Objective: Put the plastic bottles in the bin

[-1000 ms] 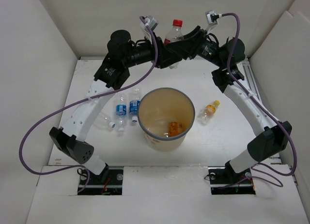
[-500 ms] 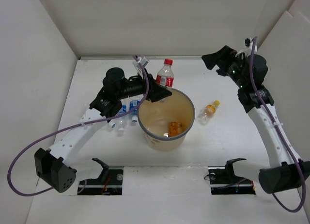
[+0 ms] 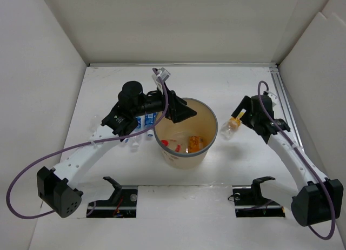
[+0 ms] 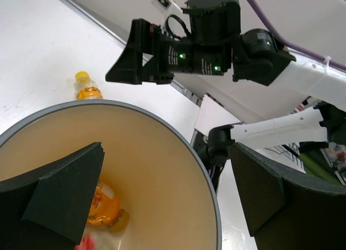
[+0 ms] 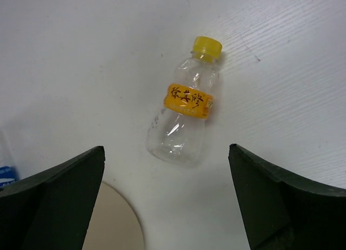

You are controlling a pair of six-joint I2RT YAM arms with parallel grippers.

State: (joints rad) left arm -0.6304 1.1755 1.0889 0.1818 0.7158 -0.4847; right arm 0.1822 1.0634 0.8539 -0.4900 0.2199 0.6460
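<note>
Right pincer (image 5: 165, 149) released, jaws wide, hovering over orange bottle (image 5: 184, 117). Bottle lies flat mid-frame on bench (image 5: 70, 50), yellow cap toward upper right, clear thin body, orange label band.

Risk: an off-centre pinch likely rolls the round body or squirts it aside.

Left pincer (image 4: 167, 147) released, empty, over bin (image 4: 178, 142). Second orange bottle (image 4: 102, 204) inside.

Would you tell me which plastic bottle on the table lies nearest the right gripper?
The clear yellow-capped bottle with the orange label, alone right of the round tan bin, below the open right gripper; the blue-labelled bottles lie left of the bin.
</note>
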